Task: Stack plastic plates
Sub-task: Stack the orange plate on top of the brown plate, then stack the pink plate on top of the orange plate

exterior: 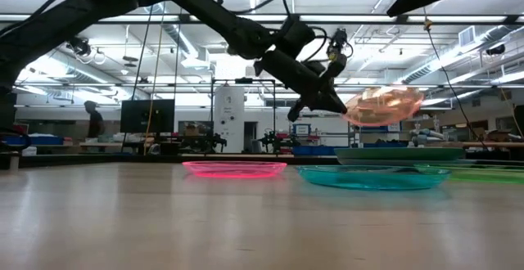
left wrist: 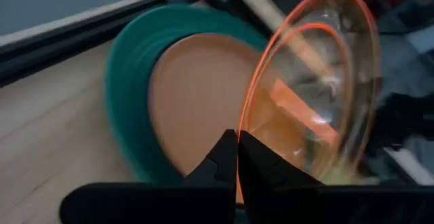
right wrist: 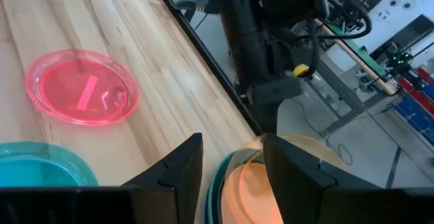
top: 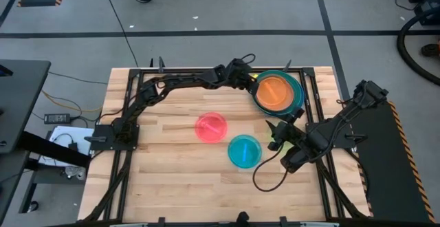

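Observation:
My left gripper reaches to the table's far right and is shut on the small orange plate, which hovers tilted over the stack. The stack is a brown plate lying in a large teal plate, with a blue rim showing below. The pink plate and the cyan plate lie flat on the table's middle. A green plate lies by my right gripper, which is open and hovers near the right edge, touching nothing. My left gripper pinches the orange plate's rim between its two fingers, at the edge nearest the table's left. The fingers come from the left, slanting down. The plate is lifted clear and tilted, its free edge higher, above the stack.
The table's black frame rails run close beside the stack at the far right corner. Cables trail from the right arm. Bare wood lies toward the near and left sides.

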You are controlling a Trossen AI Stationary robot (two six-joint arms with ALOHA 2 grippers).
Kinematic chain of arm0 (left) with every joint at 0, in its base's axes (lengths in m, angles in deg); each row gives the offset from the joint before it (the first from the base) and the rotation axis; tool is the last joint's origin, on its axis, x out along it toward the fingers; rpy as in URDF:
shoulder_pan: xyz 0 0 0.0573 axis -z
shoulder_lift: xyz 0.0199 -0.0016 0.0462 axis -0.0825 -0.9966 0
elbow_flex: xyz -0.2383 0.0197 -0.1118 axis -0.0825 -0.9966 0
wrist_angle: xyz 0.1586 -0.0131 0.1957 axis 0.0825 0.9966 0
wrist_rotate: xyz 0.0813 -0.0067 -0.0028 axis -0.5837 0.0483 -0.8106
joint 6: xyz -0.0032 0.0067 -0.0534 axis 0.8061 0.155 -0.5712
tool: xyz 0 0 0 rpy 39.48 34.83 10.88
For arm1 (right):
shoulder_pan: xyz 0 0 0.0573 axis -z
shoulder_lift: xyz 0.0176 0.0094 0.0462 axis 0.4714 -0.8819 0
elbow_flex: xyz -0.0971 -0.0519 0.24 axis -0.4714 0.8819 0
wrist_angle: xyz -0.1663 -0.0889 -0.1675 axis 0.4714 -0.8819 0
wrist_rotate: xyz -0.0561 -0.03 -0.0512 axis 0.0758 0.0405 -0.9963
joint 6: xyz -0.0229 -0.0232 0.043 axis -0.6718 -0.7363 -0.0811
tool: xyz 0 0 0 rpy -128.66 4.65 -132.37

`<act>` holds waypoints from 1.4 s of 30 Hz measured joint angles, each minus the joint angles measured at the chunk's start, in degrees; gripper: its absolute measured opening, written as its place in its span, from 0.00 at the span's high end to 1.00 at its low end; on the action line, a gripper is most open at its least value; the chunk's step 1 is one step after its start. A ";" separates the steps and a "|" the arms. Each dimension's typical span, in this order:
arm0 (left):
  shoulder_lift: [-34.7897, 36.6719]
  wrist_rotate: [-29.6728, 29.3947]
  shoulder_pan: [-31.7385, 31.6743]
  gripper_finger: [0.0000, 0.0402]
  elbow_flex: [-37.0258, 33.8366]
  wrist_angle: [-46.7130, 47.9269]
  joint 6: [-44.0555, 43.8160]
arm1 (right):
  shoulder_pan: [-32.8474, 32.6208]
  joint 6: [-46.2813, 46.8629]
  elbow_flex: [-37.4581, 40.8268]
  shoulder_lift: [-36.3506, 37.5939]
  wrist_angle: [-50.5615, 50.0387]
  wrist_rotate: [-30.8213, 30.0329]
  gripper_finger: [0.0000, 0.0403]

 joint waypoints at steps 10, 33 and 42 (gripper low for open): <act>-3.20 -3.15 -0.09 0.96 -0.07 -2.28 -7.36 | -0.64 -4.48 0.00 -0.30 4.99 1.95 0.59; 2.83 3.37 2.71 0.74 -0.01 8.59 26.73 | -3.05 -2.69 0.00 -0.30 3.49 4.13 0.63; 8.57 -4.14 8.49 0.75 0.00 23.94 36.49 | -5.66 -0.85 0.00 -0.30 4.09 6.34 0.64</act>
